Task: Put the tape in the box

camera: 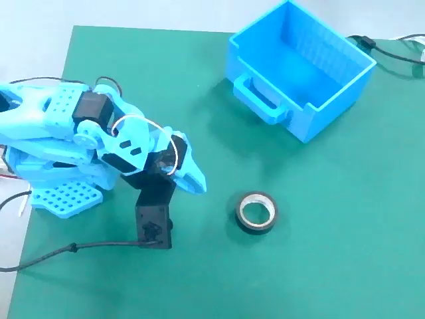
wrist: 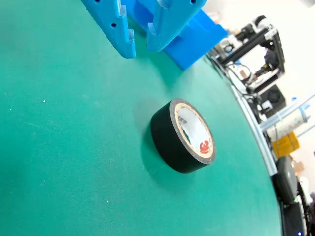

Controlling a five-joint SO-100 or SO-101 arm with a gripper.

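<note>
The tape (camera: 257,226), a small black roll with a pale inner ring, lies flat on the green mat near the middle of the fixed view. In the wrist view the tape (wrist: 170,135) fills the centre, below and slightly right of my gripper (wrist: 140,49). My gripper (camera: 198,185) sits folded low at the left, a short way left of the roll and not touching it. Its two blue fingers stand nearly together with nothing between them. The box (camera: 335,100), a bright blue bin with a loop handle, stands at the top right. Part of the box (wrist: 197,34) shows behind the fingers.
The green mat (camera: 319,266) covers the table. A black camera block (camera: 154,222) with a cable hangs under the arm. Black cables (camera: 392,53) run past the box at the top right. Beyond the mat's right edge stand black equipment (wrist: 256,54) and clutter.
</note>
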